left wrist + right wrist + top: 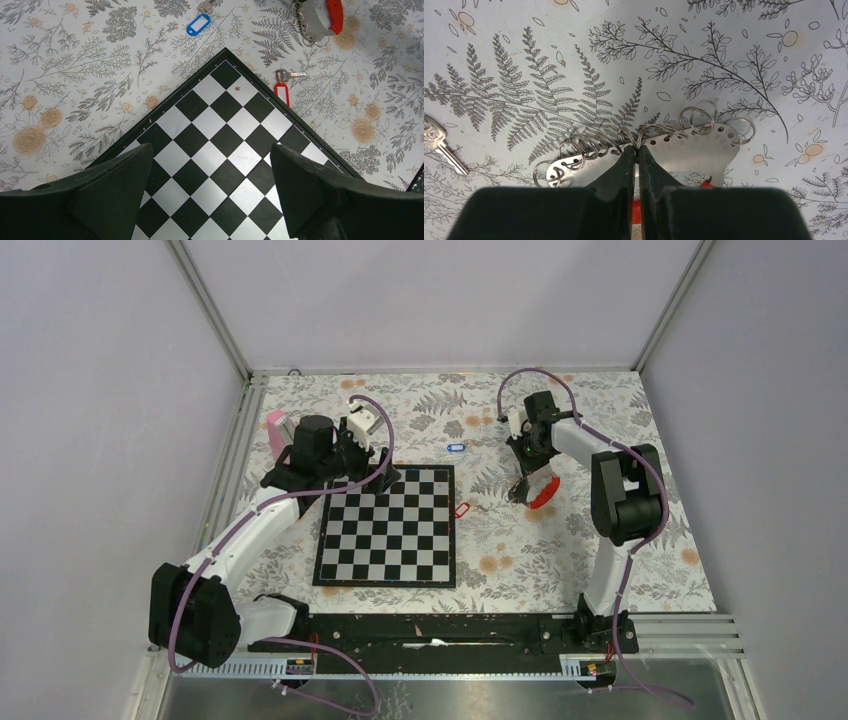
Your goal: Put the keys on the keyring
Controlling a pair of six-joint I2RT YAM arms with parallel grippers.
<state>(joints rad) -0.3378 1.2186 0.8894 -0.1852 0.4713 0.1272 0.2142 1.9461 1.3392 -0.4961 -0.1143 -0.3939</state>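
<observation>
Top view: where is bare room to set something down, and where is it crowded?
Free: the chessboard's near squares; the cloth between it and the right arm's base. Crowded: around its far right corner, with blue key, red key and the keyring in the right claw.

no readable text, no labels, no numbers

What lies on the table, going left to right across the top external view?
Pink block → chessboard → red-tagged key → keyring, pinched by the right pincer. The blue-tagged key shares the red one's column, so it is left unranked.
</observation>
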